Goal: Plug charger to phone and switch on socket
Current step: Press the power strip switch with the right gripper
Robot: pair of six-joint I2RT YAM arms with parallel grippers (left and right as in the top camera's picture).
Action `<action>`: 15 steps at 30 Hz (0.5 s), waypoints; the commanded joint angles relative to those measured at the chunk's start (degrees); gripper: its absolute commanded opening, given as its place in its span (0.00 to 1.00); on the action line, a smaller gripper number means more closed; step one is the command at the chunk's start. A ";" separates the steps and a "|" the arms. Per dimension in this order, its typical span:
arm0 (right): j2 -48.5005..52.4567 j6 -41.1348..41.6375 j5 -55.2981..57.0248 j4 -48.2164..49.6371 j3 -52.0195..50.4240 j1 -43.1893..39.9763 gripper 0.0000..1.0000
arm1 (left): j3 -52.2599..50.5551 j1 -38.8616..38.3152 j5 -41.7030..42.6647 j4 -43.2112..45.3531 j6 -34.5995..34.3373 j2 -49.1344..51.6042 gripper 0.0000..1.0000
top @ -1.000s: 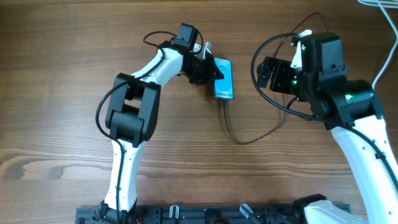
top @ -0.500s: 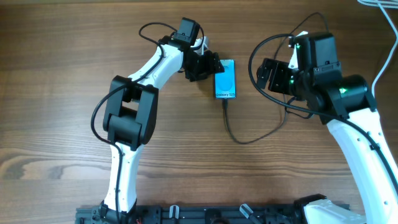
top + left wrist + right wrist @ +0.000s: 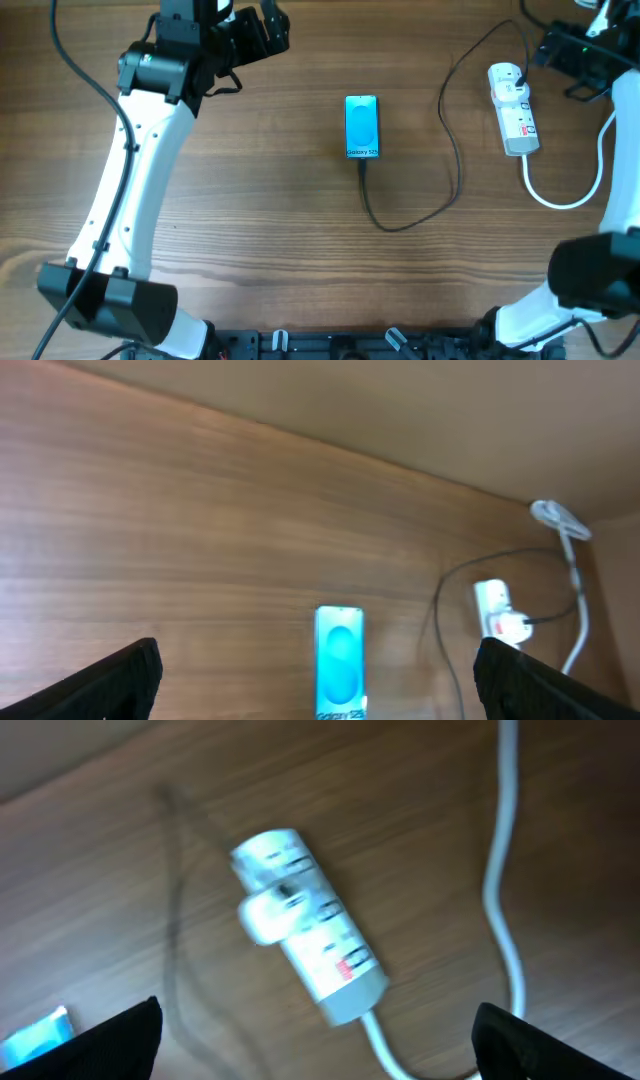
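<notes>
The phone [image 3: 361,126], cyan screen up, lies flat mid-table; the left wrist view shows it [image 3: 340,672] low in the centre. The thin black charger [image 3: 385,224] meets the phone's near short edge, loops right and runs up to a white plug on the socket [image 3: 514,112]. The socket [image 3: 311,946] is a white strip with a red-marked label and lies at the right. My left gripper [image 3: 272,28] hangs open at the back, left of centre, well away from the phone. My right gripper [image 3: 556,55] stands open just beyond the socket, touching nothing.
The socket's thick white lead [image 3: 560,196] curves off to the right and toward the table's right edge; it also shows in the right wrist view [image 3: 503,910]. Bare wooden table [image 3: 260,220] lies around the phone. A black rail [image 3: 330,345] runs along the front edge.
My left gripper opened, let go of the phone and drew back up and left. My right arm pulled away to the far right, uncovering the socket. The phone stays put.
</notes>
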 commanded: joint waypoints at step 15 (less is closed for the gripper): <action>25.16 0.11 -7.50 6.51 0.98 -10.73 1.00 | -0.59 -0.09 -2.23 -0.26 0.68 1.86 1.00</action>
